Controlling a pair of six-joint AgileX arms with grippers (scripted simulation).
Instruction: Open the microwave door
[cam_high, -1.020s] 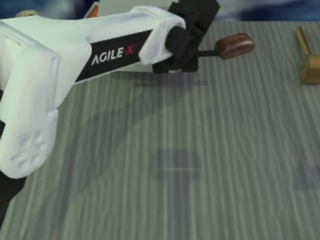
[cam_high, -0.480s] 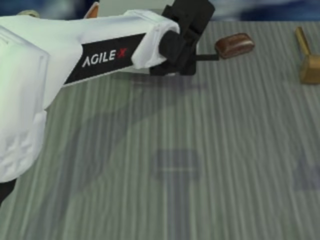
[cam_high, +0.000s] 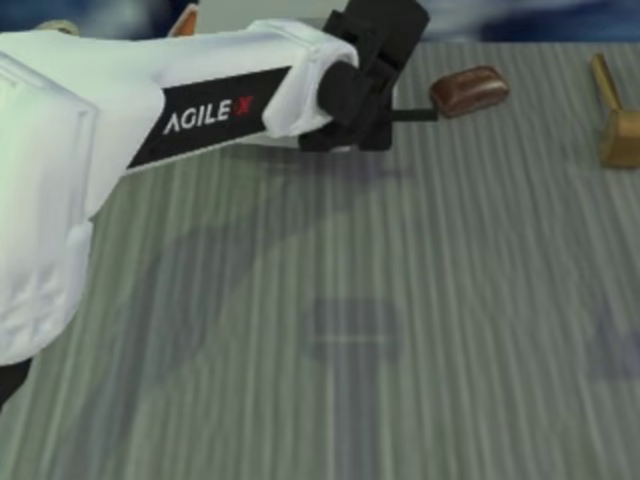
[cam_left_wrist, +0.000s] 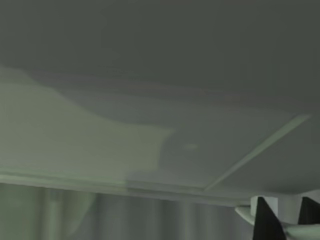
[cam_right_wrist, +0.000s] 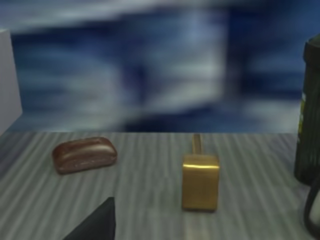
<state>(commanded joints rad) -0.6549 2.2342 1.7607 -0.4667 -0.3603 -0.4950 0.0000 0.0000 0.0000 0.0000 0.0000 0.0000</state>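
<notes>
Striped table (cam_high: 400, 300): one microwave (cam_high: 250, 15), one left gripper (cam_high: 375, 75).

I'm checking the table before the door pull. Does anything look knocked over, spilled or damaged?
Nothing stands out. The brown loaf and the brass mallet lie flat and apart on the striped table; no spill shows. The left arm reaches toward the microwave.

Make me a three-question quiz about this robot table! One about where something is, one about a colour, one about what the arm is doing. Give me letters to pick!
1. Where is the golden mallet?
A. top view's far right
B. top view's left
C. under the arm

2. What colour is the oval loaf?
A. green
B. brown
C. yellow

3. The left arm is:
A. parked off the table
B. reaching toward the microwave
C. lifting the loaf

Answers: 1 A, it lies at the right edge. 2 B, it looks chocolate brown. 3 B, its wrist camera is filled by the grey panel.
</notes>
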